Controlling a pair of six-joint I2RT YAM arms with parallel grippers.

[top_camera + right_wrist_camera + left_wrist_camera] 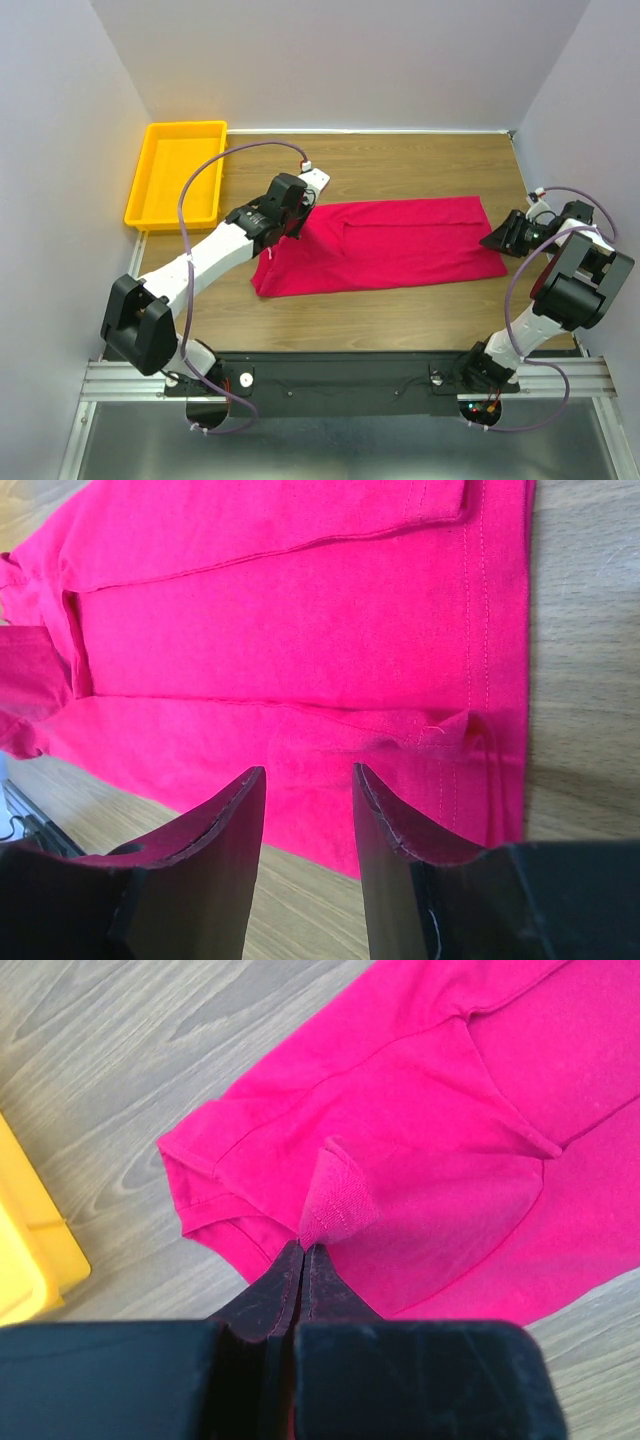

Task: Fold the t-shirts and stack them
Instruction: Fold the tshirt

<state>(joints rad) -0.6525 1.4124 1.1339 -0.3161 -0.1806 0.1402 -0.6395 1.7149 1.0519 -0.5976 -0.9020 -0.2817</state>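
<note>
Where the wooden table [400, 310] was seen from above, the crimson t-shirt [400, 245] was found spread lengthwise across its middle. The shirt was folded into a long band, with one end toward the left arm and the hemmed end toward the right arm. A yellow tray [175, 175] was placed at the far left corner of the table, apart from the cloth.

The left gripper [293, 228] was set over the left end of the shirt, near its far edge. In its wrist view the jaws were seen pressed together on a small peak of red fabric, which was drawn up off the layers beneath (a sleeve seam and a folded edge were visible just beyond it).

The right gripper [497, 240] was held just beside the right end of the shirt. Its fingers were parted to a middling gap and nothing was caught between them. Under them the double-stitched hem [475, 630] was seen rucked up in a small fold, with bare wood beside it.
</note>
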